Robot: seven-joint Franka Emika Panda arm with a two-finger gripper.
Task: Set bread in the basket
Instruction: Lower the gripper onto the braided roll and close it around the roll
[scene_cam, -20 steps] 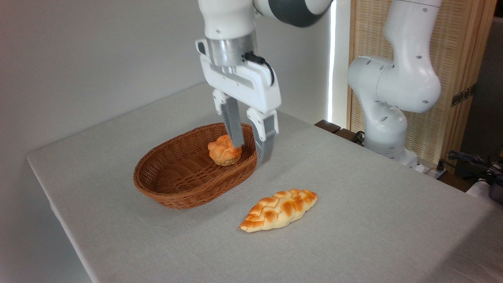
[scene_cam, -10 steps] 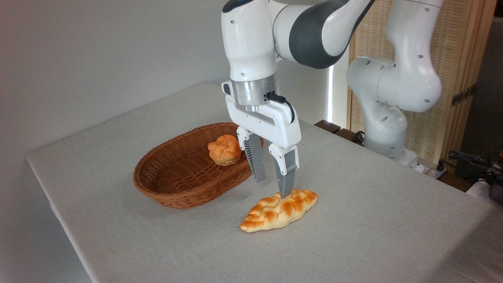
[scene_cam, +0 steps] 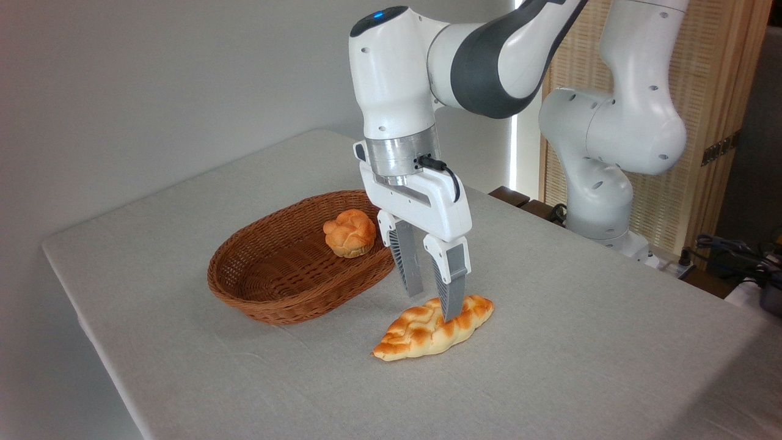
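One braided loaf, the bread (scene_cam: 427, 328), is seen lying flat on the grey tablecloth (scene_cam: 550, 366), in front of and to the right of the basket (scene_cam: 269, 278) and apart from it. Its golden-brown crust is crossed by pale creases, and its pointed ends are directed toward the lower left and the upper right. One oval wicker basket is set on the cloth, and one small round knotted bun (scene_cam: 349, 232) is held inside it, near the far right end, against the sloping wall. Thus two baked items are counted in all: one in the basket, one outside it on the table.

One gripper (scene_cam: 431, 302) is carried by the white arm (scene_cam: 427, 61) and is pointed straight down over the right half of the loaf. Its two grey fingers (scene_cam: 406, 263) are spread apart, with a clear gap between them. One fingertip is placed in front of the loaf's top surface, and the other is seen just behind the loaf's far edge; whether either fingertip is touching the crust cannot be told. Nothing is gripped between the fingers. The loaf is not lifted. A blue light is shown on top of the arm's wrist housing. A woven blind (scene_cam: 708, 91) is visible behind the arm's base at the right.
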